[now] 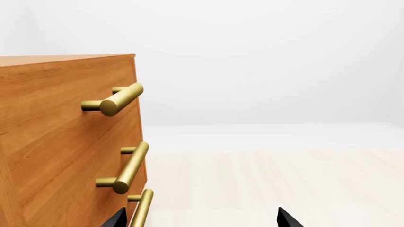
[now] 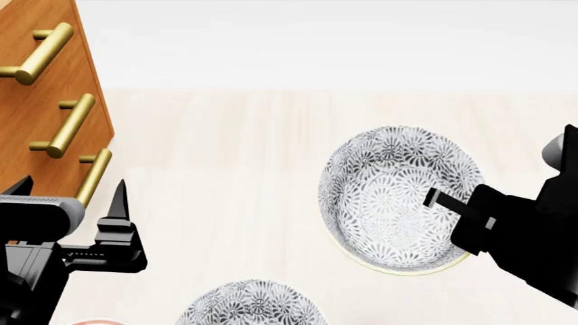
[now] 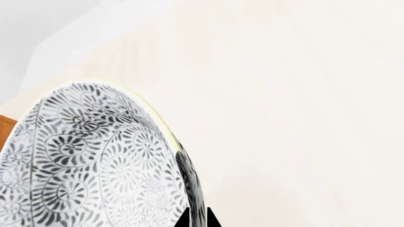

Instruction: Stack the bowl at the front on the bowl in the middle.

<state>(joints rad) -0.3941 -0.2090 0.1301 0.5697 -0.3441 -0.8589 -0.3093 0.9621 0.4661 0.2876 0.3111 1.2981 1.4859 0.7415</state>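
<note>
Head view is showing the right gripper (image 2: pixel 440 201) pinching the right-hand bowl's (image 2: pixel 397 196) rim, carrying it. Next it needs lowering squarely onto the middle bowl (image 2: pixel 248 305); the left gripper (image 2: pixel 72 196) is hanging open, empty.

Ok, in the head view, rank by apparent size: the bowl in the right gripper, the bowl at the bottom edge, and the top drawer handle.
1. Bowl held by the right gripper fingers: bowl, largest, though raised nearer the camera.
2. Bottom-edge bowl, partly cut off, so its full size is unsure.
3. Top drawer handle, smallest.
</note>
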